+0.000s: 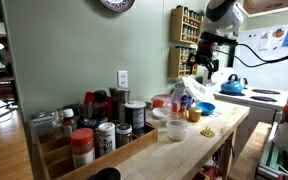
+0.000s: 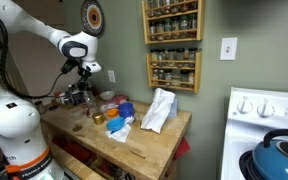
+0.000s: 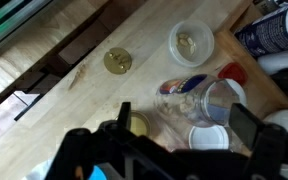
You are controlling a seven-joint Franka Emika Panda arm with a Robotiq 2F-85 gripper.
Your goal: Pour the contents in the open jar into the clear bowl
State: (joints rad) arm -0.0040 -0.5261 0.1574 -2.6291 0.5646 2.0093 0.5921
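In the wrist view the open jar (image 3: 202,100) is seen from above, clear, with a red and blue patch near its side. It lies in the gap between my gripper's (image 3: 187,122) two dark fingers, which are spread wide and do not touch it. The clear bowl (image 3: 191,42) sits on the wooden counter beyond the jar, with a little pale stuff inside. In both exterior views the gripper (image 1: 206,62) (image 2: 84,72) hangs above the cluttered counter. The bowl (image 1: 175,128) also shows in an exterior view.
A gold lid (image 3: 117,61) lies on the counter (image 3: 64,110). A white lid (image 3: 209,138) and a squat amber jar (image 3: 139,125) sit close to the jar. A blue bowl (image 1: 206,108), a plastic bag (image 2: 159,110), spice jars (image 1: 94,135) and a stove (image 2: 269,140) stand around.
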